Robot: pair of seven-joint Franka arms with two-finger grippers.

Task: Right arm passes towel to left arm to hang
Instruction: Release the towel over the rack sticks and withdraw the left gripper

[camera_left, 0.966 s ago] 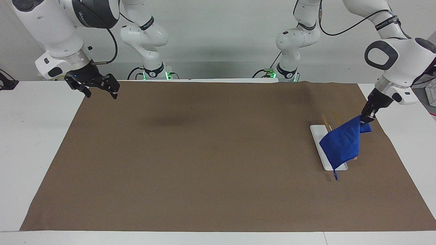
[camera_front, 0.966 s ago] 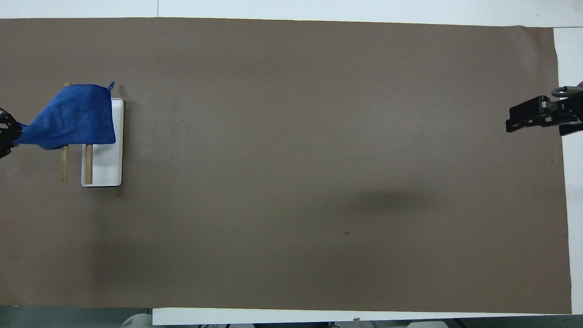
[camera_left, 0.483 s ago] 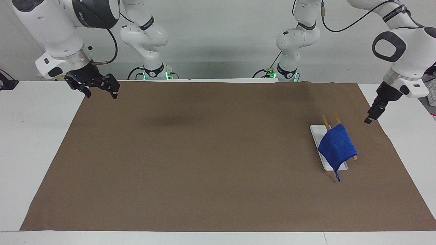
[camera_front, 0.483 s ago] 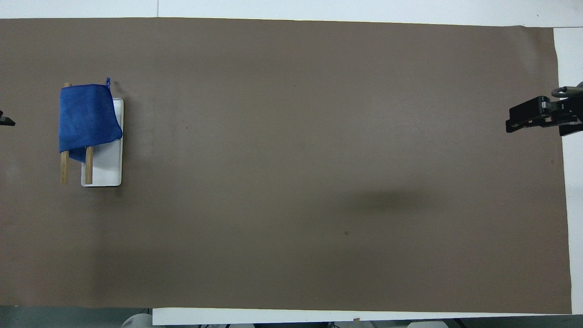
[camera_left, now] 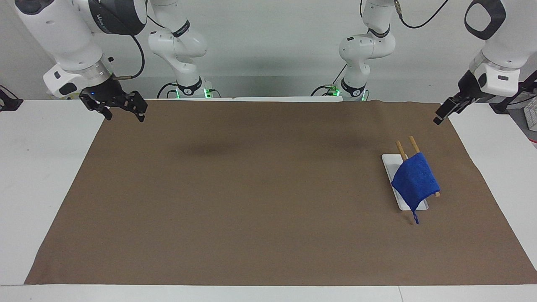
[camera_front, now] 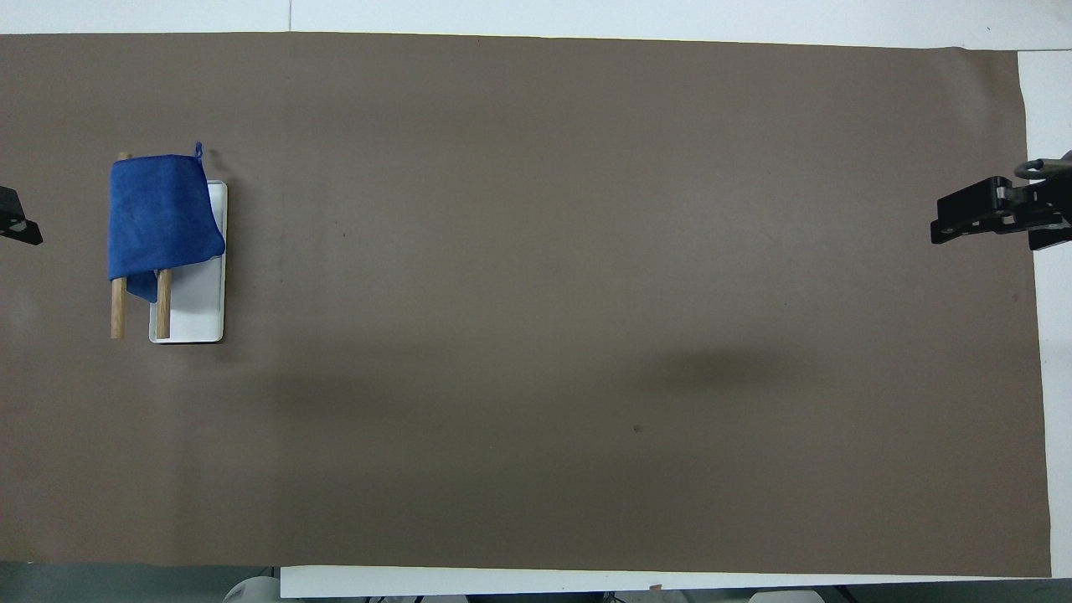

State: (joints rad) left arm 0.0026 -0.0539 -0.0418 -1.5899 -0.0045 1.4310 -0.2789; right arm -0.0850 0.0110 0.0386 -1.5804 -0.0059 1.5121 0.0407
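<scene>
Towel [camera_left: 415, 180]: royal-blue terry, draped over two wooden rails [camera_left: 414, 144], loop tag dangling | right gripper [camera_left: 124, 112]: spread, empty | left gripper [camera_left: 444, 113]: fingers cannot tell, empty

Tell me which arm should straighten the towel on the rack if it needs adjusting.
Left, probably. The left gripper hangs over the brown mat's corner, at the towel's end of the table, where it drapes the wooden rack. The right gripper waits open at the table's right-arm end.
</scene>
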